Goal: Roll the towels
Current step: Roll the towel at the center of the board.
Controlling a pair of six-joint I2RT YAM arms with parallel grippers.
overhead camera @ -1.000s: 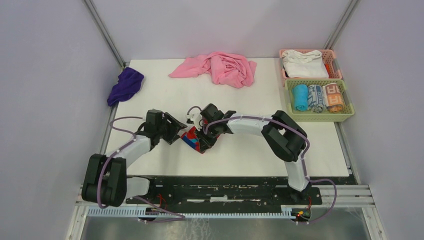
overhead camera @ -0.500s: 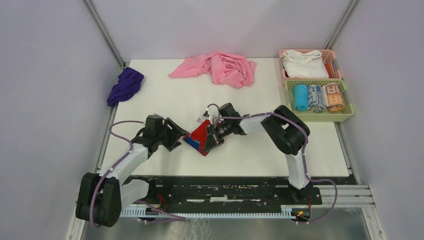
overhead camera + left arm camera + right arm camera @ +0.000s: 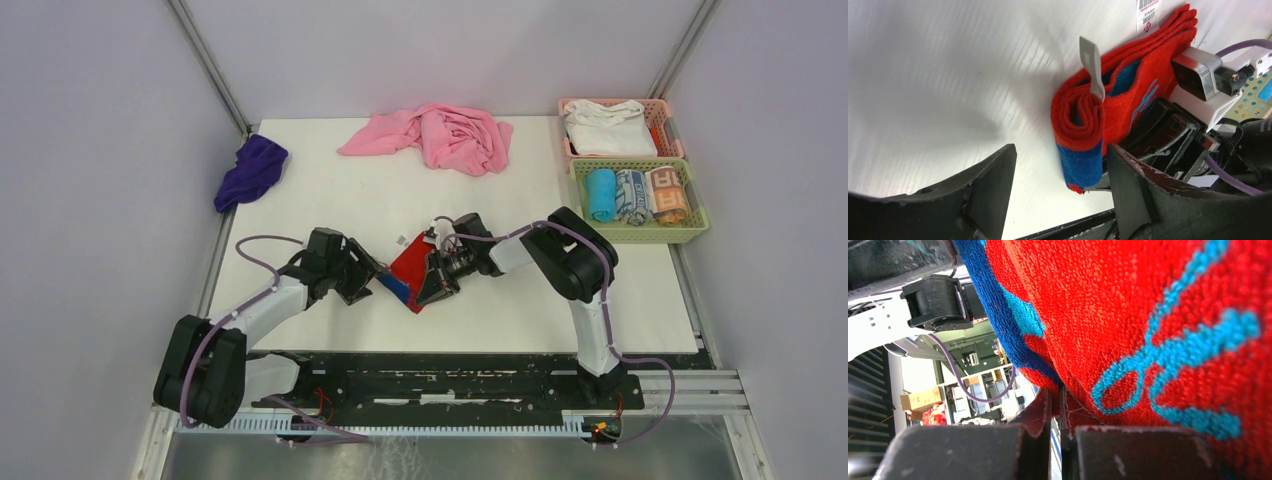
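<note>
red towel (image 3: 408,266) with dark-blue end band and turquoise script, white barcode tag (image 3: 1147,10), plain deep-purple towel (image 3: 250,170), pink cloth (image 3: 435,135), white worktop (image 3: 330,200), green basket (image 3: 690,230), pink basket (image 3: 610,102)

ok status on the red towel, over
Right gripper shut on red towel, part rolled. Left gripper open at its rolled end. Purple towel crumpled, far left edge. Nothing blocking.

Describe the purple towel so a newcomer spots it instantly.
Find the white table and go to its far left corner. The purple towel lies crumpled there, partly over the left edge. It is small and plain deep purple, unlike the bigger pink cloth along the far edge.
</note>
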